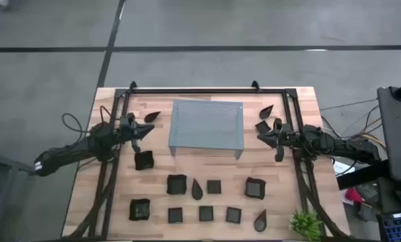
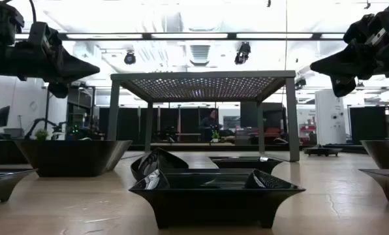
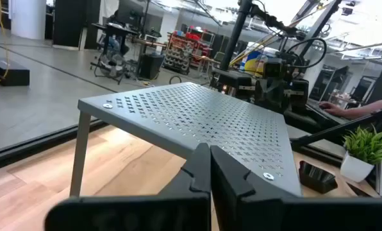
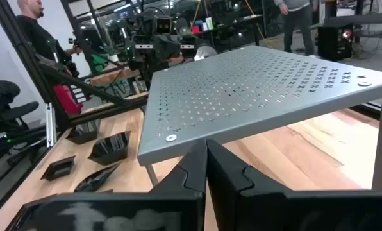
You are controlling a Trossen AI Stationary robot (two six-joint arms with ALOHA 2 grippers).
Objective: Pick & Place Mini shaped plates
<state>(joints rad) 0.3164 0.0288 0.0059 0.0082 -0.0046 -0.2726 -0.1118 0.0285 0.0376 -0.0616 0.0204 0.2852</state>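
Currently, left gripper (image 1: 149,129) raised above table (image 1: 113,101), just left of grey perforated rack (image 1: 207,126), fingers pressed together, nothing held. Teardrop plate (image 1: 151,116) lies just beyond it; square plate (image 1: 143,160) sits on near side. Remaining mini shaped plates (image 1: 206,213) spread in loose rows across front half of table, apart from one another. Right gripper (image 1: 261,136) raised just right of rack, fingers pressed together, empty; square plate (image 1: 262,127) and teardrop plate (image 1: 265,110) close by. Green plant (image 1: 305,223) at front right corner.
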